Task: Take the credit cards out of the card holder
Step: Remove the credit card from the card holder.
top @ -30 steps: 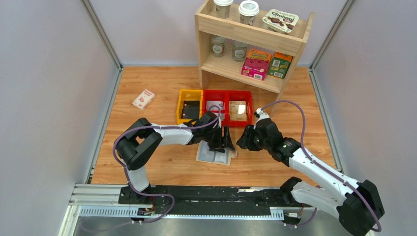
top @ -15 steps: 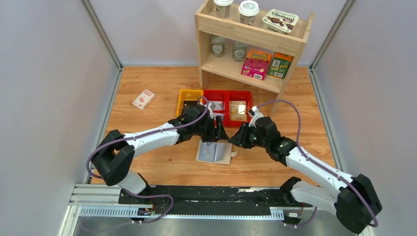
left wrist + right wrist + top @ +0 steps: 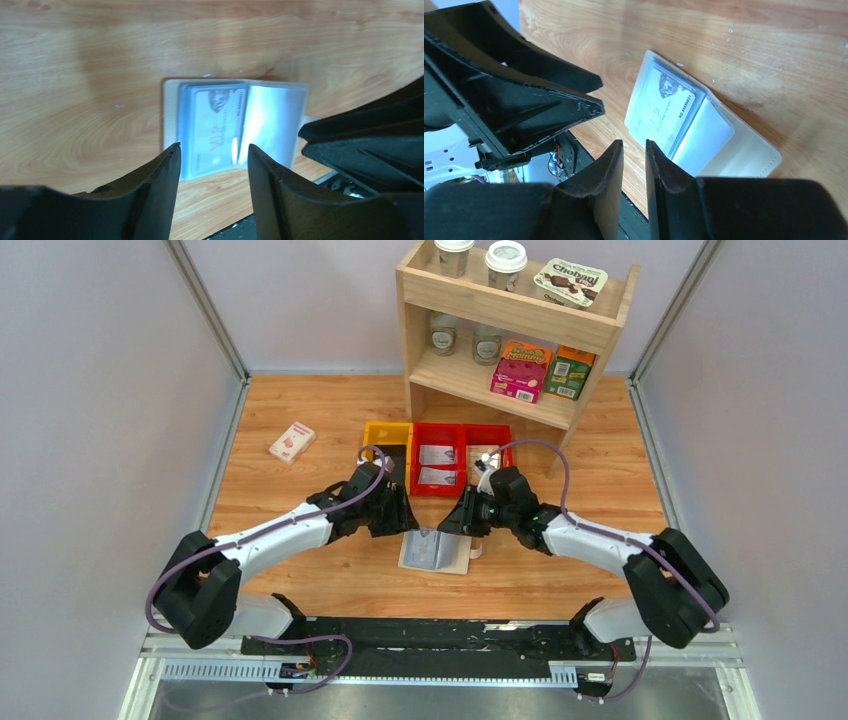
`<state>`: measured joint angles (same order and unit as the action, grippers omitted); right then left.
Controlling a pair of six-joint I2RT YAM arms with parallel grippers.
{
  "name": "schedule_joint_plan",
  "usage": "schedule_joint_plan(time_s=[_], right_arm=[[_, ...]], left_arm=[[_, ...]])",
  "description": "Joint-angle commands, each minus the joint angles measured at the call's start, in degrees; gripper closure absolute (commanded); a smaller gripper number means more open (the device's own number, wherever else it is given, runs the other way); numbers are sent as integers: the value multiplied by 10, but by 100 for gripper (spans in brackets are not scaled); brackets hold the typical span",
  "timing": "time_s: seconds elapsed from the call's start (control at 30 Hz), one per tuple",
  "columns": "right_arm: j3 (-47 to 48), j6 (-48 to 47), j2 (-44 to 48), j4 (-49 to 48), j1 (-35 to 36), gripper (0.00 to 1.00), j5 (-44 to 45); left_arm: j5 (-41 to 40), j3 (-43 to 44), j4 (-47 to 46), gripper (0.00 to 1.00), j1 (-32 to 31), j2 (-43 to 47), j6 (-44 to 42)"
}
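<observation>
One credit card (image 3: 215, 131) inside card holder (image 3: 170, 115); left end effector (image 3: 214, 150), right end effector (image 3: 634, 145) parted, empty.

- Top view bright, even and sharp; soft shadows beside the card holder (image 3: 436, 550).
- Left wrist: white glare on its right half.
- Right wrist: dark shadow along its far edge.

The surface (image 3: 295, 571) is a light wood-grain board fenced by grey walls. The card holder (image 3: 436, 552) lies open and flat on it near the front middle, lining upward. A white-and-red small box (image 3: 292, 442) lies well apart at the left. Behind the holder, a yellow bin (image 3: 385, 428) and two red bins (image 3: 462, 428) stand touching in a row. A wooden shelf (image 3: 420, 390) stands at the back.
</observation>
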<state>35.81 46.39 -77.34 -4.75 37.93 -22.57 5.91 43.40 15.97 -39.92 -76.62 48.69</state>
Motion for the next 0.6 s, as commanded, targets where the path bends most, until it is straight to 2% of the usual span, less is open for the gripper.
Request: schedule_joint_plan(time_s=[0.0, 0.2, 0.57], right_arm=[[8, 39, -53, -70, 6, 75, -28], [3, 34, -108, -46, 5, 71, -12], [-8, 51, -160, -104, 5, 66, -31]], left_arm=[[3, -12, 5, 45, 5, 17, -19], [75, -17, -49, 55, 5, -21, -8], [58, -56, -78, 62, 5, -67, 15]])
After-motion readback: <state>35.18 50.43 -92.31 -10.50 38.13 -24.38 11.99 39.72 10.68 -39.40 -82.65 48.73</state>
